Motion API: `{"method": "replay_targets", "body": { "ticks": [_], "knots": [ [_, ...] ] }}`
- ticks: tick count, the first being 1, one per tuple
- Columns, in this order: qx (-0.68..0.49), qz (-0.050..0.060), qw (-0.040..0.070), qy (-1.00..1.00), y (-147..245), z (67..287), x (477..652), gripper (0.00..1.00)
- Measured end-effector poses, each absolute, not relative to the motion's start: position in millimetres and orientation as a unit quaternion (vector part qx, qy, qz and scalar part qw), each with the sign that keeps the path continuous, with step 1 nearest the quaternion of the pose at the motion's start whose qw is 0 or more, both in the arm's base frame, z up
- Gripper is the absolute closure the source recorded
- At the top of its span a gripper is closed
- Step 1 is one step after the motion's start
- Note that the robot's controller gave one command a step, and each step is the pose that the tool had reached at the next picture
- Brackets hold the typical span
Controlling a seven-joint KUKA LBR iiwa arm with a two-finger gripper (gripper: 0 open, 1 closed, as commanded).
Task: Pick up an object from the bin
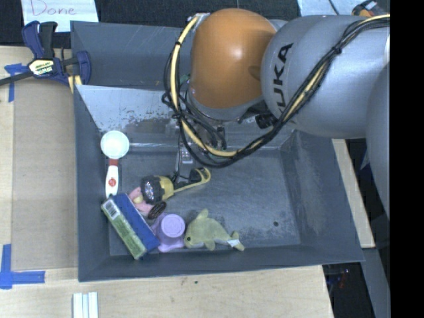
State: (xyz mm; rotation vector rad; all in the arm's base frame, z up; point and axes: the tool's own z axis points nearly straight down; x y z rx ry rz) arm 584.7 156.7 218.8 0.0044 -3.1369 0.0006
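Note:
My gripper (184,156) hangs under the orange cover, over the left middle of the bin. Just below and left of it lies a small black-and-yellow torch-like thing (155,189) with its round end facing up. A pink lump (136,195) sits against the torch's left side. A white scoop with a round head and a red-marked handle (114,152) lies further left, by the bin's left wall.
Along the front left of the bin lie a blue-and-green box (129,225), a purple cup (172,228) and a green plush fish (208,232). The arm and its cables cover the back middle and right of the bin.

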Motion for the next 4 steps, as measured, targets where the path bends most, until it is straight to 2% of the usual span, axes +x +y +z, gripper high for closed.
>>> {"method": "replay_targets", "body": {
  "ticks": [1, 2, 3, 4],
  "knots": [
    [0.000, -0.001, -0.002, -1.000, 155.7, 223.4, 586.6, 0.00],
    [0.114, 0.000, -0.001, -0.993, 92.0, 67.7, 587.3, 0.00],
    [0.171, -0.001, -0.008, -0.985, 100.1, 158.0, 592.4, 0.00],
    [0.139, -0.001, 0.002, -0.990, 105.7, 100.3, 592.7, 0.00]
  ]
}}
